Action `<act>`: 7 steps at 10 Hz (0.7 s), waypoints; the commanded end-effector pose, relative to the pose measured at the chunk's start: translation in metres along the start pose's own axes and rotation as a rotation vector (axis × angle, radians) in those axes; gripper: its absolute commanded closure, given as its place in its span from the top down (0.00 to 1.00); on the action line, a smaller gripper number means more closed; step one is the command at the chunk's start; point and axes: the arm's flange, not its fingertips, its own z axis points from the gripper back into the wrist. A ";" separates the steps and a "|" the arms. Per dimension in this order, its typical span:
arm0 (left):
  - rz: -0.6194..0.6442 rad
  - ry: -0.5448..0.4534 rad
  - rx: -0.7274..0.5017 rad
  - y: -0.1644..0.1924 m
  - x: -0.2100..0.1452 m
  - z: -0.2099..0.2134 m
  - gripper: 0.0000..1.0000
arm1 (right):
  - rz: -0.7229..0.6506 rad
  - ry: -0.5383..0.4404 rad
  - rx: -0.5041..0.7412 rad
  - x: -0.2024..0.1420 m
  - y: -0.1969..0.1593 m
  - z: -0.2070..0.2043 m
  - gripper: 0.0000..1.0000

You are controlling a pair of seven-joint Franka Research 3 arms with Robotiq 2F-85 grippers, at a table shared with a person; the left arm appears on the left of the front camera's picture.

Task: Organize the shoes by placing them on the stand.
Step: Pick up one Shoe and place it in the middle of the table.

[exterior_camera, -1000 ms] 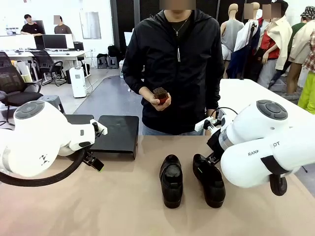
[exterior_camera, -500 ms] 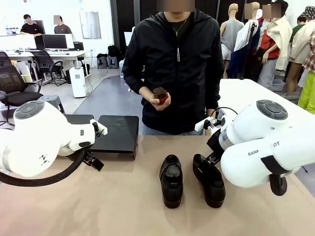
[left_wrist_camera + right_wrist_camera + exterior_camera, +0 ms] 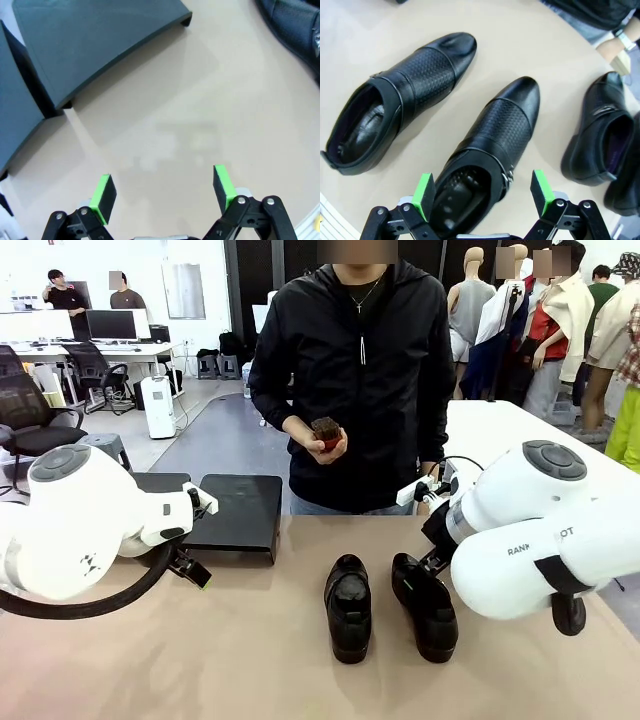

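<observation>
Left gripper (image 3: pixel 163 187): jaws wide apart, green pads (image 3: pixel 104 192) with nothing between them, over bare table (image 3: pixel 200 100) just in front of the stand (image 3: pixel 95 45). In the front view it (image 3: pixel 197 576) hangs low at the stand's near edge.

Right gripper (image 3: pixel 482 192): jaws spread wide, gripping nothing, well to the right of the stand. Its pads (image 3: pixel 423 195) sit either side of the heel opening of one shoe (image 3: pixel 500 130); contact looks unlikely, but the angle is poor.

Shoes: two glossy black ones with an embossed band lie side by side on the table, to the right of the stand and nearer the robot than it, none on the stand. In the front view the pair reads as left shoe (image 3: pixel 349 608) and right shoe (image 3: pixel 424 605), apart from each other. The right wrist view has the second embossed shoe (image 3: pixel 402 95) beside the first, toes pointing the same way. Two plainer black shoes lie farther off from them, one whole (image 3: pixel 600 135), one cut by the frame edge (image 3: pixel 627 185).

Stand (image 3: pixel 237 510): two black sloped platforms side by side at the far left of the table (image 3: pixel 250 660), both tops bare.

Behind the stand's right end, past the table, a person in a black jacket holds a small dark block in one hand (image 3: pixel 325 440).
</observation>
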 end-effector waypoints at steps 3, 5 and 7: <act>0.200 -0.057 -0.142 0.003 -0.019 0.163 1.00 | -0.245 -0.041 0.036 -0.015 -0.045 0.172 1.00; 0.241 -0.145 -0.106 0.012 -0.072 0.240 1.00 | -0.343 -0.103 0.041 -0.052 -0.069 0.246 1.00; 0.310 -0.153 -0.070 0.021 -0.141 0.277 1.00 | -0.463 -0.148 0.072 -0.105 -0.101 0.284 1.00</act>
